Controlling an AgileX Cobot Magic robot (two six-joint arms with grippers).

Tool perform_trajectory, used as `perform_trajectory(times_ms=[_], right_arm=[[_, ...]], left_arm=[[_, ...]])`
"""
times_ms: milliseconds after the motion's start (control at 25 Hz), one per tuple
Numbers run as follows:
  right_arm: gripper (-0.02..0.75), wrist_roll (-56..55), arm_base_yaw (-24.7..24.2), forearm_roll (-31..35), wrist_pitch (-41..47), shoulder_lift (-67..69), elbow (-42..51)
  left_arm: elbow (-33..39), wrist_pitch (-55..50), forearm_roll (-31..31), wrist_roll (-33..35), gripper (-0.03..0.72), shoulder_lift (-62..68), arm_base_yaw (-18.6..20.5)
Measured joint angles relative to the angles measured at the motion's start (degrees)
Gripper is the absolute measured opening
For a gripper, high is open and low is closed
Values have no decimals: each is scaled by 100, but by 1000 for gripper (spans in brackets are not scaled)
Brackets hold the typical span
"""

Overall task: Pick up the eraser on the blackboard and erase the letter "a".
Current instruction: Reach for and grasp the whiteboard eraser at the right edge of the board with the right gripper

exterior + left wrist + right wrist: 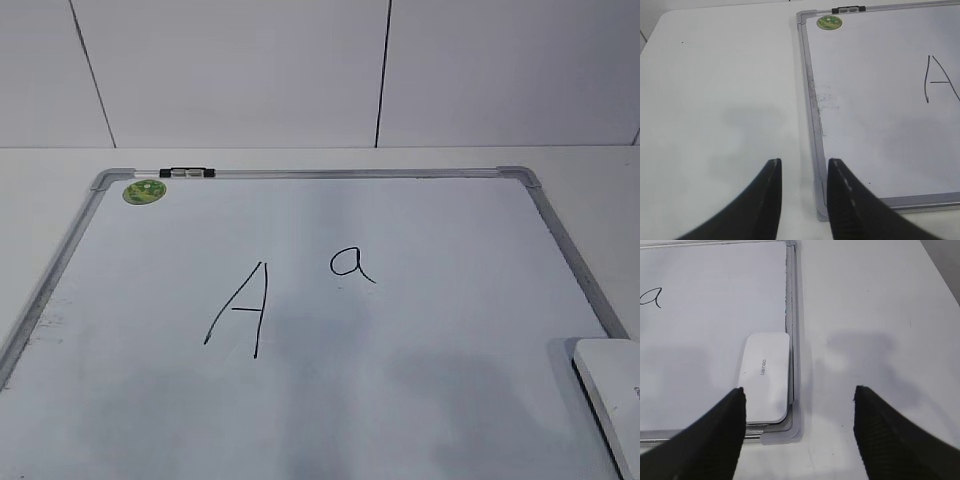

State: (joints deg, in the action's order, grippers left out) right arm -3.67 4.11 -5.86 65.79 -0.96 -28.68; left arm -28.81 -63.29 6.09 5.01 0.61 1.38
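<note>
Lying flat on table (40,180): the blackboard (330,400), a white wipe-off board in a silver-grey frame with rounded corner pieces, filling most of the exterior view.
Left gripper (804,167): seen in its own wrist view only; two dark fingers (765,200) stand a narrow way apart with nothing between them, hanging over the near left corner of the board, one finger over the bare table and the other over the frame.
Smudges (822,100): faint grey marks on the board just inside the left frame rail.
Green magnet (145,191): round, sitting at the far left corner of the board, just inside the frame.
Clip (187,173): small black-and-clear piece on the far frame rail, just right of the magnet.
Capital "A" (240,310): tall angular black marker letter, left of the board's middle.
Letter "a" (352,264): small round black marker letter with a tail, just right of the capital and a little farther back, unsmeared.
Eraser (766,376): white rounded block with tiny grey lettering, lying flat on the board in its near right corner, long side against the right frame rail; well apart from the small letter.
Right gripper (799,390): spread wide and holding nothing; its left finger (725,430) sits at the eraser's near left edge, the other over the table beyond the frame.
Wall (300,70): pale panels with dark seams behind the table.
</note>
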Motion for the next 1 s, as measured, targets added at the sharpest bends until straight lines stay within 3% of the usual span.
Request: perform_trajectory(times_ms=[1000], right_arm=[[539,11,0,0,-32,145,0]], left_arm=[[0,0,0,0,235,0,0]])
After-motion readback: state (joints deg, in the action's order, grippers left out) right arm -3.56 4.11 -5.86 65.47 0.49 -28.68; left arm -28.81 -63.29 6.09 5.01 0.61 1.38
